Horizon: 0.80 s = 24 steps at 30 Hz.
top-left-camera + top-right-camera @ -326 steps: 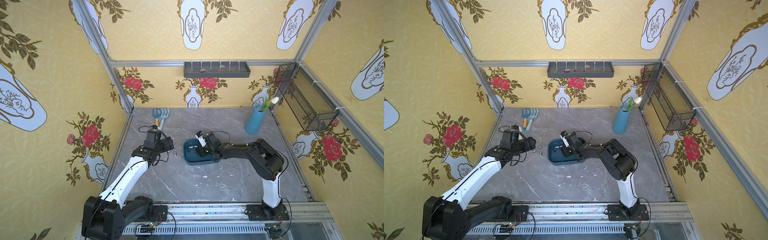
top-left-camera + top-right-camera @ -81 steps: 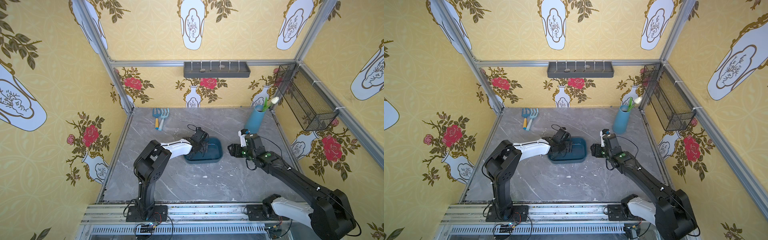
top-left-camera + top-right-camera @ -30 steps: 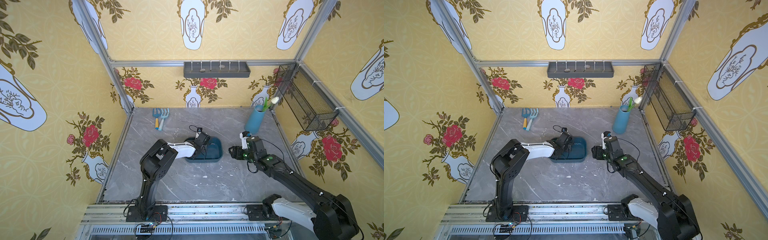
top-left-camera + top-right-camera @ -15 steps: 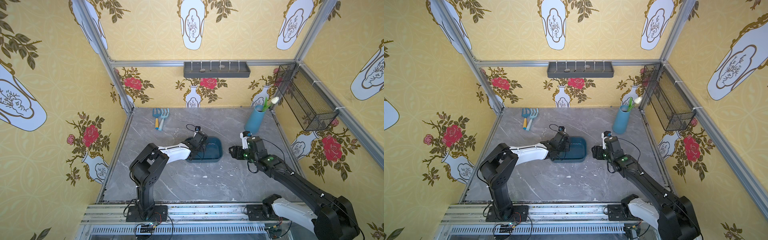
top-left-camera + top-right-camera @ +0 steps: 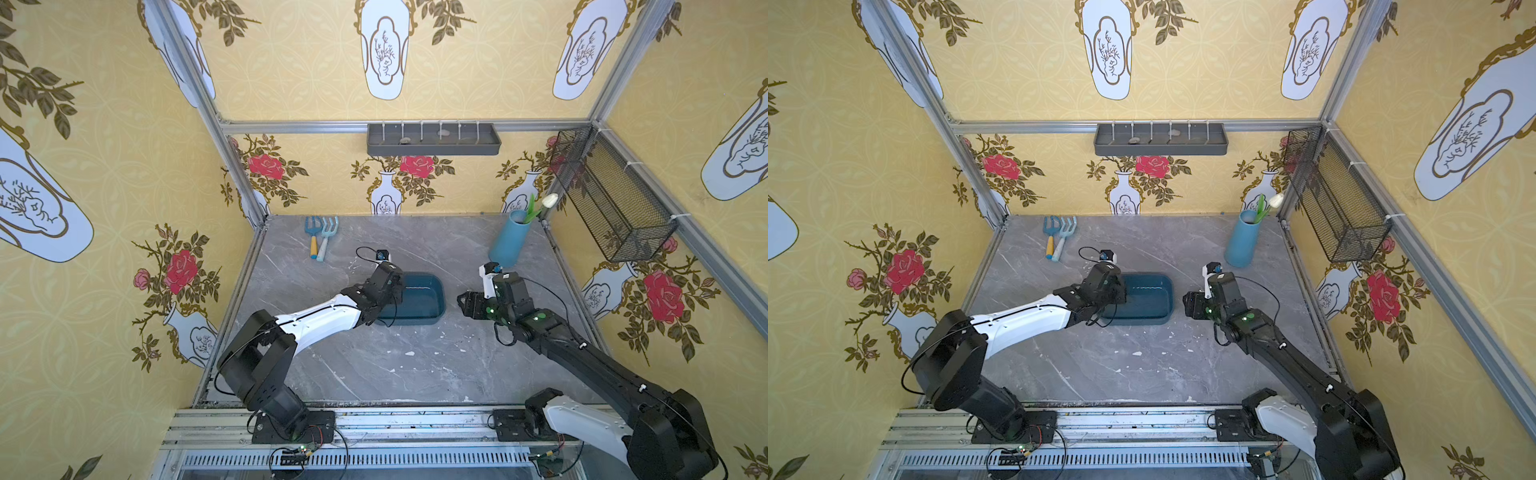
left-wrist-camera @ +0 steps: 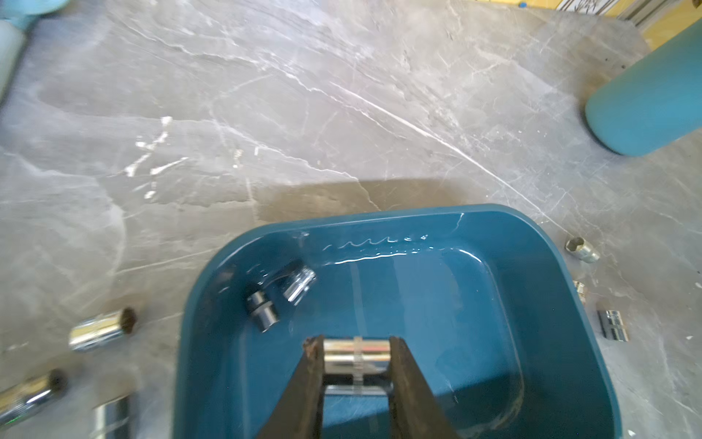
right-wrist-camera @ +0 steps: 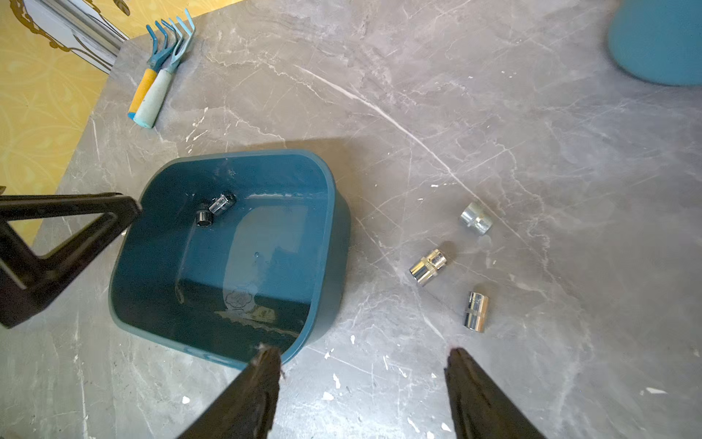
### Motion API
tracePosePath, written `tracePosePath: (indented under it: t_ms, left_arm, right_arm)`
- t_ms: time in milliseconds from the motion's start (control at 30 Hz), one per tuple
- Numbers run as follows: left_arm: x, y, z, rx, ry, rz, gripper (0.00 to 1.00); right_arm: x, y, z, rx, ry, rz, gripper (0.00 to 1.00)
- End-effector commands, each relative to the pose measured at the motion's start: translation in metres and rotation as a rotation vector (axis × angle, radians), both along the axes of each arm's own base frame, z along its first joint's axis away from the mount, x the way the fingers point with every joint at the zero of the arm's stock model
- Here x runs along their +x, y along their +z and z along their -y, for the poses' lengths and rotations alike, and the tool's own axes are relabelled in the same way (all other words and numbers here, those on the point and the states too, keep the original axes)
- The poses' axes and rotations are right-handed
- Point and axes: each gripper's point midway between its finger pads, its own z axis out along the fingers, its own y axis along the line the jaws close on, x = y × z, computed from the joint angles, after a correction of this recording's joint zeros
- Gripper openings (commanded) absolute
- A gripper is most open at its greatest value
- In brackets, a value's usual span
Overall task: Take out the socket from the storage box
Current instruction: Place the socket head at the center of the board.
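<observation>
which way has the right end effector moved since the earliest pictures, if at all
Yes. The right end effector was over the storage box then; now it is beside it, toward the blue vase.

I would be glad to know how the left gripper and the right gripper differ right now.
The left gripper is shut on a chrome socket; the right gripper stands open and empty. The left gripper hangs over the inside of the storage box; the right gripper is outside it, over the table. Both have dark, tapering fingers.
</observation>
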Motion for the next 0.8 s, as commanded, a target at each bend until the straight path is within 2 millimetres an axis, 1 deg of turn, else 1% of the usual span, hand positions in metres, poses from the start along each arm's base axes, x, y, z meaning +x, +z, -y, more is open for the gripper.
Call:
tracePosePath:
  t_ms: [0, 133, 267, 400, 533, 667, 767]
  left_arm:
    - [-0.007, 0.000, -0.022, 0.028, 0.051, -0.007, 0.28]
    - [-0.015, 0.005, -0.048, 0.031, 0.099, -0.006, 0.28]
    - [-0.024, 0.004, -0.075, 0.025, 0.153, -0.015, 0.29]
    - [-0.031, -0.003, -0.099, 0.020, 0.205, -0.036, 0.29]
    - [-0.039, -0.017, -0.120, 0.026, 0.244, -0.069, 0.29]
    - [-0.043, -0.034, -0.134, 0.002, 0.300, -0.110, 0.29]
    - [-0.045, -0.049, -0.140, -0.001, 0.325, -0.145, 0.29]
  right_arm:
    - [0.003, 0.007, -0.005, 0.023, 0.008, 0.021, 0.73]
    - [0.003, 0.007, -0.006, 0.032, 0.009, 0.020, 0.73]
    - [0.004, 0.007, -0.008, 0.041, 0.012, 0.016, 0.73]
    - [0.003, 0.006, -0.010, 0.046, 0.015, 0.014, 0.74]
    - [0.004, 0.006, -0.010, 0.051, 0.016, 0.013, 0.74]
    - [0.004, 0.006, -0.012, 0.052, 0.020, 0.011, 0.74]
    - [0.004, 0.005, -0.012, 0.054, 0.020, 0.007, 0.74]
